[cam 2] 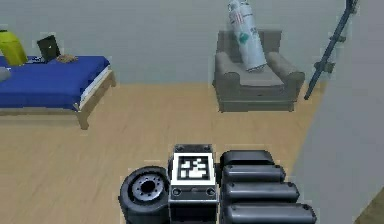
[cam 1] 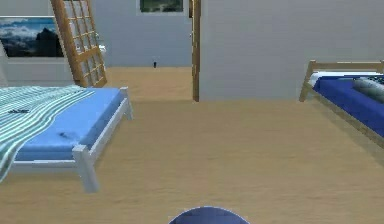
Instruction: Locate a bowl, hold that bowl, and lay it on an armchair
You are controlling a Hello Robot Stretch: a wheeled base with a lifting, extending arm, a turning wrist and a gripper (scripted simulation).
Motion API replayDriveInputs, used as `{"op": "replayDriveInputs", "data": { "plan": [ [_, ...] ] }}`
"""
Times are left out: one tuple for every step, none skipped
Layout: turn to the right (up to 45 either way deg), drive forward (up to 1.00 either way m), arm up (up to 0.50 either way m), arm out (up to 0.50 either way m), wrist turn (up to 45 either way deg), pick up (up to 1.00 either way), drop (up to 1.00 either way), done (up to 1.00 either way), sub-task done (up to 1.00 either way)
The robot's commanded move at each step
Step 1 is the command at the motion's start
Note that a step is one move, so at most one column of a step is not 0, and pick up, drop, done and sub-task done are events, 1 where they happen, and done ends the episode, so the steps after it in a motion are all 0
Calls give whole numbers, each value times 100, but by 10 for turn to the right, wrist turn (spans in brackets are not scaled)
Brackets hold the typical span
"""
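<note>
A grey-beige armchair [cam 2: 262, 78] stands against the far wall in the arm side view, with a white patterned cylinder [cam 2: 243, 33] upright on its seat. At that view's bottom edge the arm [cam 2: 255, 190] shows as stacked dark blocks with a white marked square [cam 2: 193, 167]. Left of the square sits the gripper's dark round body [cam 2: 146, 195]. Its far end cannot be made out, so I cannot tell whether it holds anything. A dark blue rounded shape [cam 1: 208, 215] pokes up at the forward view's bottom edge.
A bed with a striped blanket [cam 1: 50, 120] fills the forward view's left; a blue bed [cam 1: 352, 100] is at its right. Ahead are a doorway [cam 1: 150, 55] and a wooden glazed door [cam 1: 82, 40]. Another blue bed [cam 2: 50, 80] carries a laptop [cam 2: 48, 46]. Bare wooden floor lies between.
</note>
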Motion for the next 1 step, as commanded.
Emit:
{"op": "replayDriveInputs", "data": {
  "plan": [
    [0,20,0,0,0,0,0,0,0]
  ]
}}
